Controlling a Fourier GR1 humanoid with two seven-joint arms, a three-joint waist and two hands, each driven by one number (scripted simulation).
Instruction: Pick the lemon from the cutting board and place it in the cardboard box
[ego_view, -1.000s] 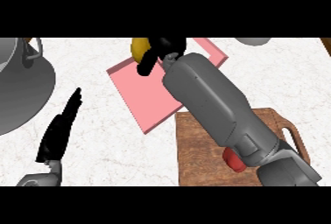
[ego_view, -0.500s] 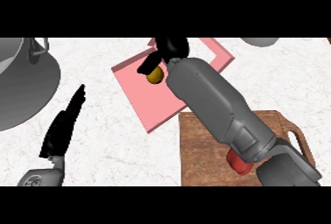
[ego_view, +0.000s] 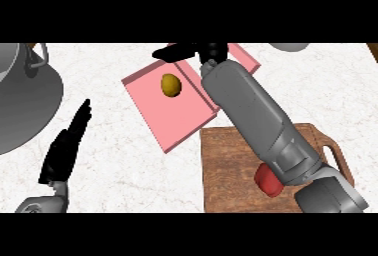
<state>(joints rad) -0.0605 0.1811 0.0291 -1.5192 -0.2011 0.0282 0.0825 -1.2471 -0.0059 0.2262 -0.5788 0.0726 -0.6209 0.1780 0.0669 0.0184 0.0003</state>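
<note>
No writing shows anywhere. The oval, dull-yellow lemon (ego_view: 170, 84) lies on the flat pink box (ego_view: 173, 117), clear of the right hand (ego_view: 193, 52), whose black fingers are spread and hold nothing just above it. The left hand (ego_view: 66, 145) rests straight-fingered on the white marbled counter (ego_view: 125, 170), well away from the wood-grained cutting board (ego_view: 229, 170) with its loop handle.

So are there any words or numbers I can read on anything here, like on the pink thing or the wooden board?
None: no words, numbers, labels or signs can be read.
The pink tray holding the lemon is plain.
The wooden cutting board shows only wood grain.
The grey pot at the left is unmarked.
The red object on the cutting board carries no writing.
</note>
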